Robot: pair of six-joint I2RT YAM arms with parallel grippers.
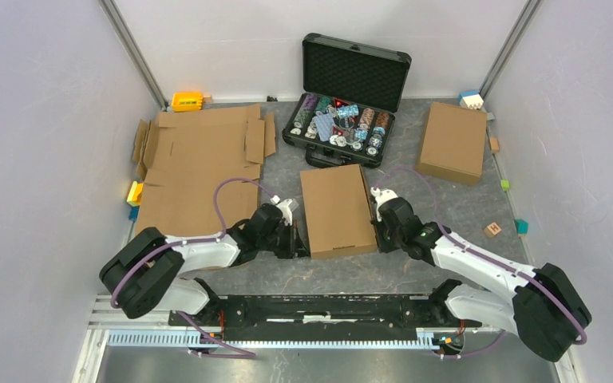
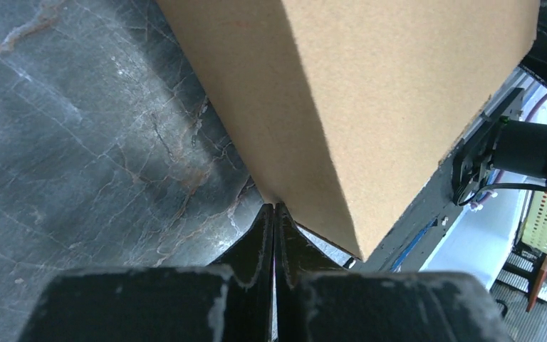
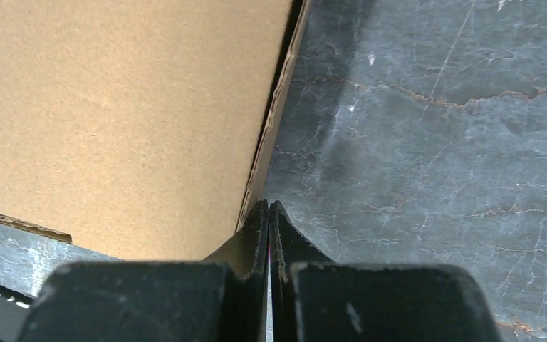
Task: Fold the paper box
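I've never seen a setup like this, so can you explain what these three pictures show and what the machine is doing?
Two robot arms sit at a table's near edge. The big picture looks down from above; the other two come from cameras on each wrist. Between the arms lies a folded paper box. The left pincer and right pincer are both shut, their tips against the box's sides, holding nothing. Farther back lie a flat cardboard sheet, an open black case of chips and another closed box.
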